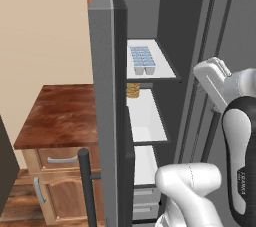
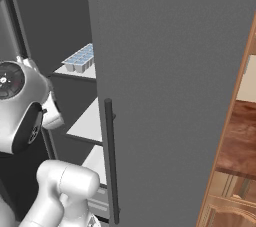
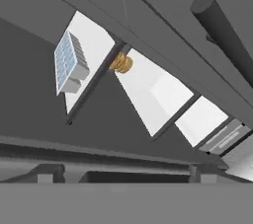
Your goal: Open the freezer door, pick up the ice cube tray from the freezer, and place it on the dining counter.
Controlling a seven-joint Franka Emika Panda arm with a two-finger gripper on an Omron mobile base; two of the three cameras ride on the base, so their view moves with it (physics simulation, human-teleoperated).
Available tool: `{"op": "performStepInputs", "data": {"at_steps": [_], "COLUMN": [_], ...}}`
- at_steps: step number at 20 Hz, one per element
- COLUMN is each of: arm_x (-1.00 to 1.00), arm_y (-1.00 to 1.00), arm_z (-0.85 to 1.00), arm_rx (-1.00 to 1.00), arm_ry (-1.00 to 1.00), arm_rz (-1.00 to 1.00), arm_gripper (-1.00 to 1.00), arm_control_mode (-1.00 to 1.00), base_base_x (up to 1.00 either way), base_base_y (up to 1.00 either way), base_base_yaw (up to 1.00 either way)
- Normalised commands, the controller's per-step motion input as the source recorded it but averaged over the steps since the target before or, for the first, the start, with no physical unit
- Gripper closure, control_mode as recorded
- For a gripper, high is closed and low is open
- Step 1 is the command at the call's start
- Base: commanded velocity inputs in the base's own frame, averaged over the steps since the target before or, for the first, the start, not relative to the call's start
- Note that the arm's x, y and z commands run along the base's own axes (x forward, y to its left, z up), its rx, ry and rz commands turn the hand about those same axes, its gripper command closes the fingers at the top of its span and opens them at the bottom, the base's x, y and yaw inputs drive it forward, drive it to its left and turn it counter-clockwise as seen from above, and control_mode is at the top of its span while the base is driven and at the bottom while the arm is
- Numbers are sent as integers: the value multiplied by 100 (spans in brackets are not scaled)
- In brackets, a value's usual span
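Now the door stands open, so the pick-up is in hand. Tray sits on the freezer's top shelf, above the stacked golden food. Jaws are spread wide and hold nothing; next they must reach in over the tray.

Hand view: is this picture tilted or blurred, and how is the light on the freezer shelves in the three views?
Hand view: strongly rolled, so the white shelves run diagonally; edges slightly soft. Left base view: upright, shelves bright against the dark freezer walls, ice cube tray clear. Right base view: flat, even light on the grey door, no glare.
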Motion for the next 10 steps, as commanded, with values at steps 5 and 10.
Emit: {"op": "performStepInputs", "data": {"at_steps": [5, 10], "arm_x": [72, 72], "arm_y": [0, 3], "arm_z": [0, 5], "arm_rx": [14, 10], "arm_ry": [13, 3], "arm_rz": [-5, -5], "arm_gripper": [-100, -100], "arm_control_mode": [-100, -100], "base_base_x": [0, 0], "base_base_y": [0, 0], "base_base_yaw": [0, 0]}}
